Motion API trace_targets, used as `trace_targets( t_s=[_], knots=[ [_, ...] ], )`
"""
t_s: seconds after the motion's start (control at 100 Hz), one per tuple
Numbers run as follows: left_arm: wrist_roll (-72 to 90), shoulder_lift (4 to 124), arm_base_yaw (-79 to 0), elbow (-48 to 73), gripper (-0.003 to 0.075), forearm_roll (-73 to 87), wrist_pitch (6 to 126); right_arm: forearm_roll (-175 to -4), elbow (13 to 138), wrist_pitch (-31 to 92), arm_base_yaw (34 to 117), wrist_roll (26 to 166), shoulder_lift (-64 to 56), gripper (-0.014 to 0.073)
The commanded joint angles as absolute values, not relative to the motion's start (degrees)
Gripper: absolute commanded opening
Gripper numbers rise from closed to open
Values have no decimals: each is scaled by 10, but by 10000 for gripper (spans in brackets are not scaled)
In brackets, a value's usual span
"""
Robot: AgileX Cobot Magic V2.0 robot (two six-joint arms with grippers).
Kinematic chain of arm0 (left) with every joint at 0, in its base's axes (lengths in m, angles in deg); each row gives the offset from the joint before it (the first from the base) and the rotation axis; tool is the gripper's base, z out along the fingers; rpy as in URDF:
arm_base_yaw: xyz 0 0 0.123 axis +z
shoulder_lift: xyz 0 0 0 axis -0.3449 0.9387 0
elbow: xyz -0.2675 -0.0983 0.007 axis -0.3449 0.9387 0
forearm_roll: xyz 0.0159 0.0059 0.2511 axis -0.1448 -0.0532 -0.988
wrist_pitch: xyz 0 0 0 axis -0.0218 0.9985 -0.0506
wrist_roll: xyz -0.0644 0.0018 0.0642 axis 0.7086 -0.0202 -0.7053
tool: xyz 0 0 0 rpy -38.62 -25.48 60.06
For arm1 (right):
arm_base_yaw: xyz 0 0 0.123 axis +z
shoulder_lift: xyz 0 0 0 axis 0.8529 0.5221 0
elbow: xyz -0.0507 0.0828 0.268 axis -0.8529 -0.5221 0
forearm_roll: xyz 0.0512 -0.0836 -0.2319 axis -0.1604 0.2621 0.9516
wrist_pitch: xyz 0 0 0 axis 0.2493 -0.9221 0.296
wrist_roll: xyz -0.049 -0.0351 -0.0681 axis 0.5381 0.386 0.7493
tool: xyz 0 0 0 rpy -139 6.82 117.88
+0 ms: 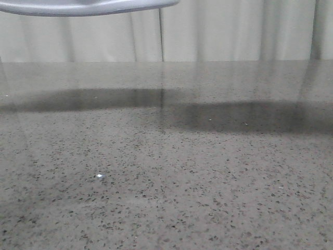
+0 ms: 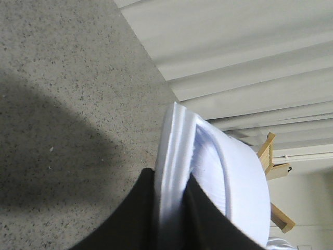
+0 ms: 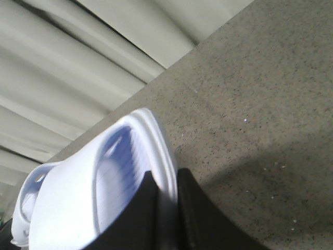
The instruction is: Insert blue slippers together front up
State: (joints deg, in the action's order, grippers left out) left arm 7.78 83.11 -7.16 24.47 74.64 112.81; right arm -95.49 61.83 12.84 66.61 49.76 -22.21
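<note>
We hold the blue slippers one in each gripper, both lifted clear of the tabletop. In the left wrist view, one pale blue slipper point(image 2: 229, 177) stands on edge with its sole rim caught between our left gripper point(image 2: 171, 208), whose two dark fingers point(image 2: 136, 219) are clamped on either side of that rim; the wide strap arches away from us and the ribbed footbed shows beneath it. In the right wrist view, the other slipper point(image 3: 88, 192) is pinched the same way by our right gripper point(image 3: 166, 213), its black fingers point(image 3: 200, 219) pressed onto the edge of the sole, with a triangular cut-out visible in the strap's side. Below both slippers lies the grey speckled tabletop point(image 1: 166, 198), where two broad soft shadows fall. In the front view, only a curved pale blue-grey edge point(image 1: 88, 6) crosses the top left corner, and we cannot tell which slipper it belongs to. Beyond the table hangs a pleated off-white curtain point(image 1: 234, 31), and a wooden frame point(image 2: 276, 172) shows past the left slipper.
</note>
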Motion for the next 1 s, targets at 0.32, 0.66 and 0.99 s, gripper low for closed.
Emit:
trace_targets(
  t_s=[0.32,0.66,0.99],
  knots=[
    [89,817,-147,231,16,774,1166,-980,640,211,671,523,-214,-104],
    [111,817,-181,231,16,774,1171,-989,640,228,671,523,-201,-104],
    [114,817,-210,231,16,802,1195,-998,640,220,671,523,-201,-104]
  ],
)
